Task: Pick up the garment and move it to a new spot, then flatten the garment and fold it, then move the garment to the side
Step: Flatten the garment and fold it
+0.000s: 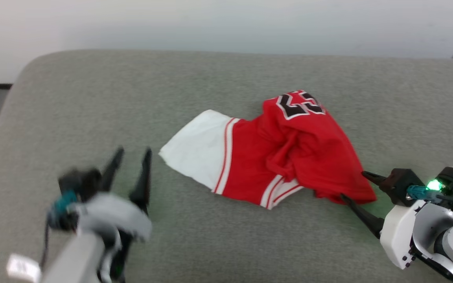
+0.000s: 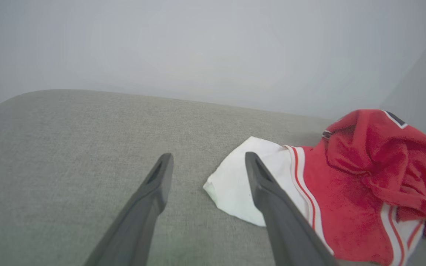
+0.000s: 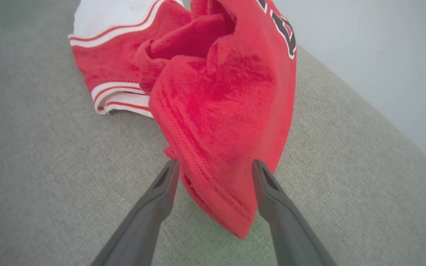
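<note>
The garment [image 1: 289,157] lies crumpled on the grey fabric-covered table [image 1: 226,243], a little right of the middle in the head view. One white sleeve is spread flat towards the robot's left, the red body is bunched into a hump, and part of the black white-edged number is turned up at the far side. Striped red-and-white trim shows along the near edge. The left arm comes in from the lower left, its pale forearm and dark wrist blurred. The left pincer [image 1: 133,153] points away from the robot over bare table, near the white sleeve but apart from it. Its two long fingers stand wide with nothing between them. In the left wrist view the left pincer [image 2: 208,157] is level with the sleeve's corner, and the finger on that view's right overlaps the white cloth of the garment [image 2: 346,184] in the picture; whether it touches cannot be told. The right arm reaches in from the lower right, with a green light on its wrist. The right pincer [image 1: 353,184] is angled towards the garment's near right corner. In the right wrist view the right pincer [image 3: 216,162] is spread wide, one finger on each side of the stitched red hem of the garment [image 3: 220,92], straddling that corner without clamping it.
</note>
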Tool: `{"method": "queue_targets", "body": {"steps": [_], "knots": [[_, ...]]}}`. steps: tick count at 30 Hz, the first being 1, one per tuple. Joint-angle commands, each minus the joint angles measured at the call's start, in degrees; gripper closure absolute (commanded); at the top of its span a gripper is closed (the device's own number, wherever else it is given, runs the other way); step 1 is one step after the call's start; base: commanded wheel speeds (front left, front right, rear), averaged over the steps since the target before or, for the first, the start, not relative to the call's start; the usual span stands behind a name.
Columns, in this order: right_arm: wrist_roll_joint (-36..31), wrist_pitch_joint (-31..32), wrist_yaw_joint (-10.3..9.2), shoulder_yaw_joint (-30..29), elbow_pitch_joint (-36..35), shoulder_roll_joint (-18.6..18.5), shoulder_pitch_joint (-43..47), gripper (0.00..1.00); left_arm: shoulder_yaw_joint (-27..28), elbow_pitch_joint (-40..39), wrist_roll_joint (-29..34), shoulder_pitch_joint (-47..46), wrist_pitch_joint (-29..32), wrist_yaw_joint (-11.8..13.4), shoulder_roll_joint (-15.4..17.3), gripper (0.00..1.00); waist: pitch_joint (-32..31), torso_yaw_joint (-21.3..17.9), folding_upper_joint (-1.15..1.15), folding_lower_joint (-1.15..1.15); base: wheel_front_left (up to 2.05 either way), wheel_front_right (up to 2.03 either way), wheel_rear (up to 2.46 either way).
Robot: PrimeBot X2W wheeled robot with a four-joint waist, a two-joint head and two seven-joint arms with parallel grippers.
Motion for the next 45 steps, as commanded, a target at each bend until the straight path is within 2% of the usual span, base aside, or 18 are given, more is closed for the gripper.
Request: {"method": "queue_targets", "body": {"steps": [1,6,11,12,13,14,20,28,32,39,41,45], "knots": [[0.3,0.8,-0.02,2.1,0.0,-0.9,-1.5,0.00,2.2,-2.4,2.5,3.5,0.0,0.6,-1.4,0.00,0.1,3.1,0.00,0.00,0.00,0.00,0.00],[-0.8,3.0,-0.02,10.2,2.7,-4.6,-6.3,0.00,9.3,-9.8,10.6,12.3,0.0,-0.4,-6.3,0.00,0.6,6.0,0.00,0.00,0.00,0.00,0.00],[0.2,1.8,-0.02,14.1,7.2,-5.4,-9.0,0.00,14.5,-12.9,15.1,16.5,0.0,-2.6,-10.3,0.00,1.2,7.7,0.00,0.00,0.00,0.00,0.00],[0.6,1.5,-0.02,14.5,7.7,-5.3,-9.4,0.42,15.4,-13.2,15.9,16.9,0.0,-3.0,-10.9,0.00,1.4,7.8,0.00,0.00,0.00,0.00,0.00],[0.6,1.5,-0.02,14.5,7.7,-5.3,-9.4,0.42,15.4,-13.2,15.9,16.9,0.0,-3.0,-10.9,0.00,1.4,7.8,0.00,0.00,0.00,0.00,0.00],[1.2,0.8,-0.02,15.1,8.6,-5.2,-10.2,1.00,17.1,-13.6,17.0,17.6,0.0,-3.9,-12.2,0.00,1.8,7.8,0.00,0.00,0.00,0.00,0.00],[1.6,-1.8,-0.03,12.7,9.1,-6.0,-13.6,1.00,20.5,-13.8,19.9,18.0,0.0,-6.1,-14.9,0.00,2.7,7.2,0.00,0.00,0.00,0.00,0.00],[5.2,-1.4,-0.03,-0.3,9.8,-6.4,-19.6,1.00,21.4,-14.0,21.6,16.8,0.0,-8.2,-17.9,0.00,4.3,8.5,0.00,0.00,0.00,0.00,0.00],[5.5,1.6,-0.03,-10.1,16.5,-3.1,-23.7,1.00,20.9,-13.3,21.2,16.0,0.0,-8.8,-18.9,0.00,5.6,10.4,0.00,0.00,0.00,0.00,0.00],[2.5,3.3,-0.02,-25.2,35.6,5.8,-32.9,1.00,18.3,-11.7,19.4,13.6,0.0,-9.2,-19.7,0.00,9.0,15.1,0.00,0.00,0.00,0.00,0.00],[-0.2,2.2,-0.02,-27.1,40.1,7.7,-35.8,1.00,16.9,-11.4,18.0,12.9,0.0,-9.1,-19.7,0.00,9.8,16.3,0.00,0.00,0.00,0.00,0.00],[-4.6,-1.2,-0.02,-25.3,43.6,12.3,-39.2,1.00,14.8,-10.7,16.1,11.9,0.0,-9.1,-19.7,0.00,10.9,18.1,0.00,0.00,0.00,0.00,0.00]]}}
